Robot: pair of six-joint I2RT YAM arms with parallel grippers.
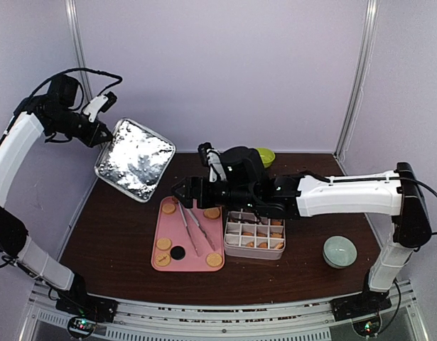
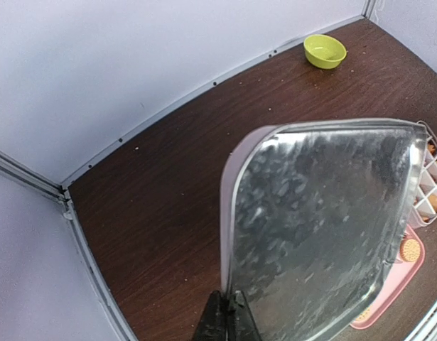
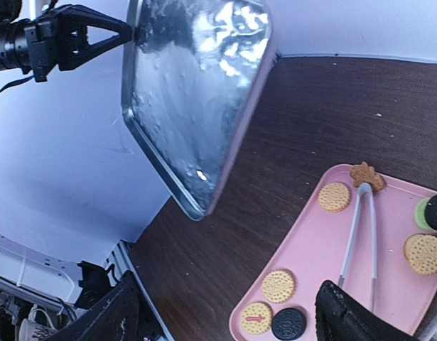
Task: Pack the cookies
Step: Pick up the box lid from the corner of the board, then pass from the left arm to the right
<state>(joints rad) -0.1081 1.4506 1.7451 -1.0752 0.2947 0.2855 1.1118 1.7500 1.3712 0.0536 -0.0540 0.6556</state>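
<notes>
My right hand [image 1: 181, 192], jaws spread and empty, hovers over the top edge of the tray [image 1: 160, 226] at frame centre. The loose cookies [image 1: 163, 244] lie just below it, with the tongs [image 1: 195, 229] running down-frame between them. At upper left, well apart, my left hand [image 1: 104, 133] is clenched on the lid [image 1: 136, 160].

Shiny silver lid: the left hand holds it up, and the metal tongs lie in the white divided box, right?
Not quite. The top external view shows the metal tongs on the pink rectangular tray, not in the white divided box. The left hand does hold the shiny silver lid.
</notes>
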